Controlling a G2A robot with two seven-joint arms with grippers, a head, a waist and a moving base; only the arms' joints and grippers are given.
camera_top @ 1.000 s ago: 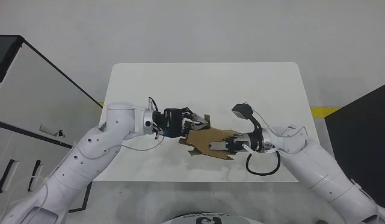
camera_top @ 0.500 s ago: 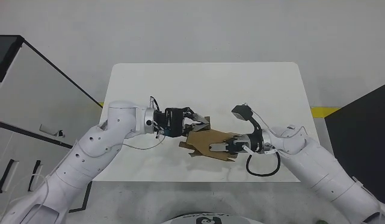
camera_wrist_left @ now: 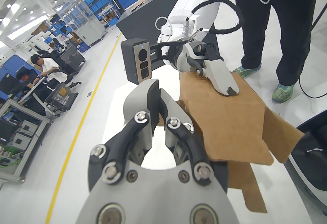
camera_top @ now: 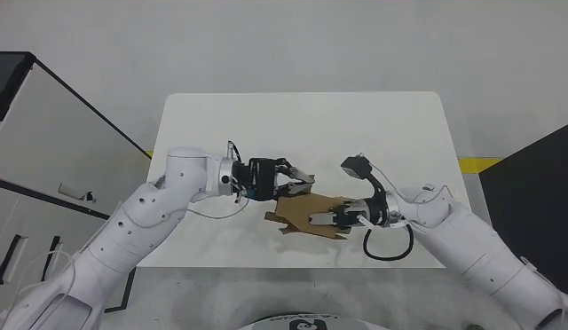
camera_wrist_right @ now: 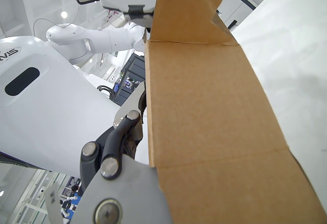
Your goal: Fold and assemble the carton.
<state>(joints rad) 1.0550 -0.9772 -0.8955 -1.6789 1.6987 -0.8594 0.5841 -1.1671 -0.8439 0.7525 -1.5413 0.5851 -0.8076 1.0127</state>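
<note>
Step in hand: an end flap is judged to be next for folding, with the body held by 1 gripper and worked by the other.
Right gripper: it is closed on the carton, with 1 finger laid flat on the top panel. This hold is best kept firm and level, so that the body is not twisted.
Left gripper: the fingers are parted by a narrow gap only and nothing is held. A corner of the carton lies just beside 1 finger.
Approach: the flap should be met close to its crease, not at its free edge, and pressed squarely so that the fold runs along the scored line.
Risk: if the push is made off the crease, the board may be buckled or dragged out of the right jaws.
Place: the carton is gripped between the right jaws and reaches to just short of the left jaws, low over the table. Whether it rests on the table cannot be told.
Look, by the right jaws: plain brown corrugated board is seen, a broad flat panel crossed by 2 creases.
Look, beyond the right jaws: a notched end flap is turned up from the far crease.
Look, by the left jaws: loose lower flaps are left hanging unfolded, so the box is judged far from assembled.
</note>
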